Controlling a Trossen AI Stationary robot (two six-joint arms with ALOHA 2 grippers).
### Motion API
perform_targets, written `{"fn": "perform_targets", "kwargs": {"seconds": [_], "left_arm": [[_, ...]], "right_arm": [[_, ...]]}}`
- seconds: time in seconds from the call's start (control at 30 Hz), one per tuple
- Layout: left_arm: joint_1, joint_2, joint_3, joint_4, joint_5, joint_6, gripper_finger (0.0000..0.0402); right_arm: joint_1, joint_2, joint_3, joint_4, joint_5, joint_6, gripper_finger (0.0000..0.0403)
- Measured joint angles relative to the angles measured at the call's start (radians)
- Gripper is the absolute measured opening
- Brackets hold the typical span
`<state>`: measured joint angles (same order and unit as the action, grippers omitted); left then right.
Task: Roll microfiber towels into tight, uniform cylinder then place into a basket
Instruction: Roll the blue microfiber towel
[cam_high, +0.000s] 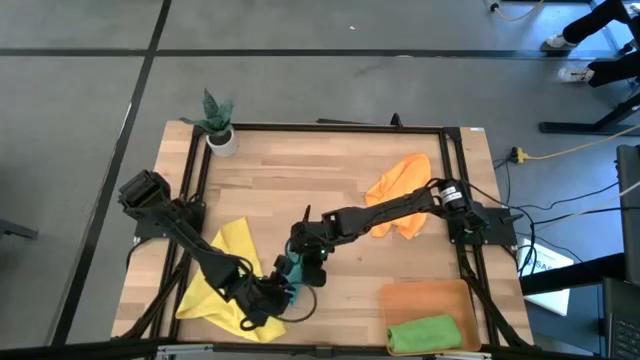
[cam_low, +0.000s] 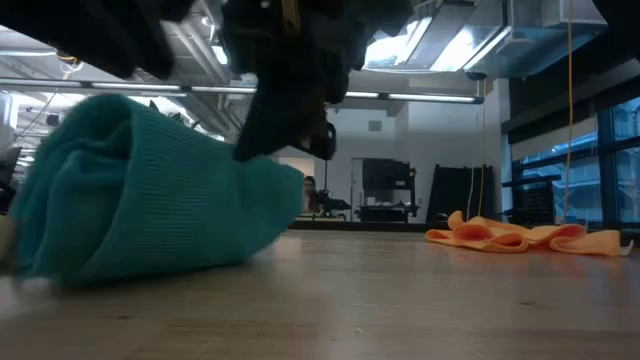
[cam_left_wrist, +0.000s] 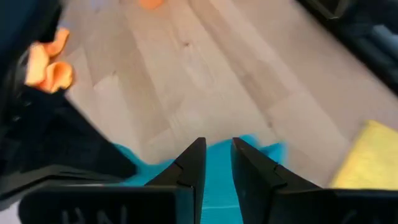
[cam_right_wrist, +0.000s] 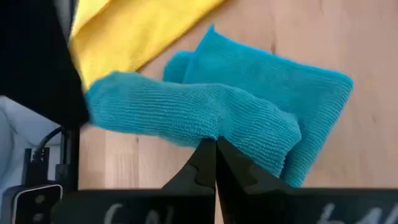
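The teal towel, loosely rolled into a thick bundle, lies near the table's front, left of centre. My left gripper comes at it from the near left, with nothing between its fingers. My right gripper is shut, its tips at the bundle's upper fold. The yellow towel lies spread flat under the left arm. The orange towel lies crumpled at the far right. The basket at the front right holds a rolled green towel. My left gripper has nothing between its two fingers, which slant down from the table's near left. The bundle's underside rests on the table. My right gripper touches the edge of the bundle's upper fold with its shut fingertips, slanting down from the far right. Whether any cloth is pinched between them, I cannot tell. In the low view a dark finger bears on the top of the bundle.
A small white plant pot stands at the far left corner. Bare wood lies between the teal bundle and the basket. A dark frame runs around the table's edges.
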<state>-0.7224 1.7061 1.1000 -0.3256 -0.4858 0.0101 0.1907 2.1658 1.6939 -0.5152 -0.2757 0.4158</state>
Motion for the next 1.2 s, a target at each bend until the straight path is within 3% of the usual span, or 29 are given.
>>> {"fn": "perform_targets", "kwargs": {"seconds": [0.23,0.77,1.2], "left_arm": [[-0.070,-0.003,0.000,-0.004,-0.002,0.000,0.0066],[-0.077,-0.003,0.000,-0.026,-0.005,-0.034,0.0066],[-0.077,-0.003,0.000,-0.025,-0.004,-0.035,0.0066]], "right_arm": [[-0.005,0.000,0.000,-0.204,-0.071,0.054,0.0000],[-0.057,0.000,0.000,-0.200,-0.488,0.053,0.0000],[-0.174,0.013,0.000,-0.207,-0.528,0.072,0.0000]]}}
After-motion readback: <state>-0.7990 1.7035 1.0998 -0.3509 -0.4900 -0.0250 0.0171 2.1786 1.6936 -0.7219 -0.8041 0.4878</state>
